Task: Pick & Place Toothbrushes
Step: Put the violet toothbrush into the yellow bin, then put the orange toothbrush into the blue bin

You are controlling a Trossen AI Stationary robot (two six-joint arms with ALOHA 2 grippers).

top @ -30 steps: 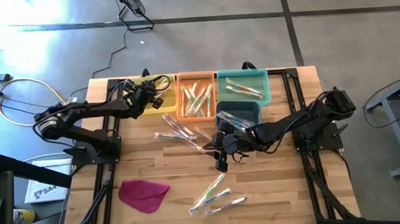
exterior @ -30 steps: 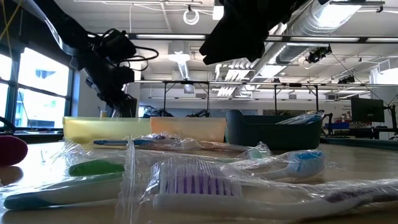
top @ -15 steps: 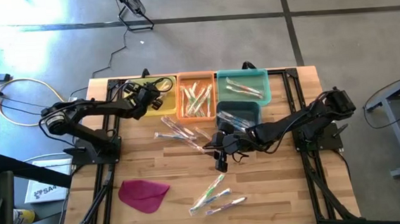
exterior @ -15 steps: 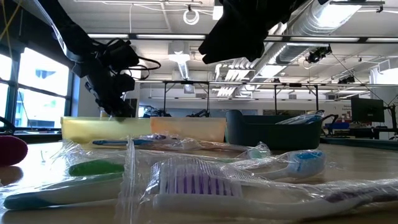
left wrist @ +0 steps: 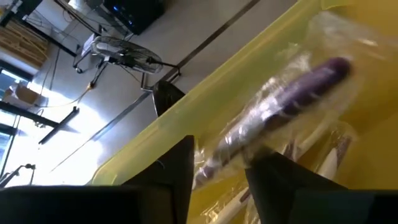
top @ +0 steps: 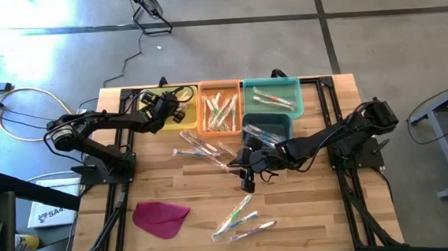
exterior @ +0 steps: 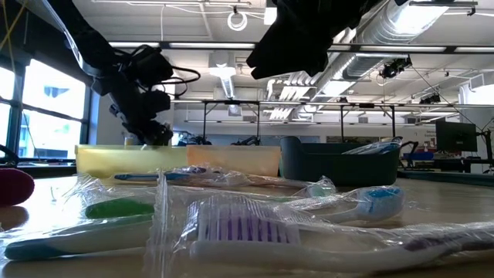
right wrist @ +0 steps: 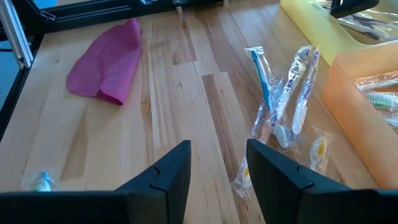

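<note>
— Yellow bin [top: 154, 119]: what's over it?
— Left pincer [top: 165, 110], fingers apart, a wrapped purple toothbrush [left wrist: 292, 93] just past them, lying in the bin.
— And the right pincer [top: 245, 168]?
— Open, holding nothing, above the wood surface [top: 309, 206] near loose toothbrushes [top: 202, 148].

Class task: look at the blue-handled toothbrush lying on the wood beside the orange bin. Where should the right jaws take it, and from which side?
Probably mid-handle on the blue-handled toothbrush, coming from straight above: it lies flat on the table, slim in a loose wrapper, with neighbours alongside. The open right gripper should close across its width.
</note>
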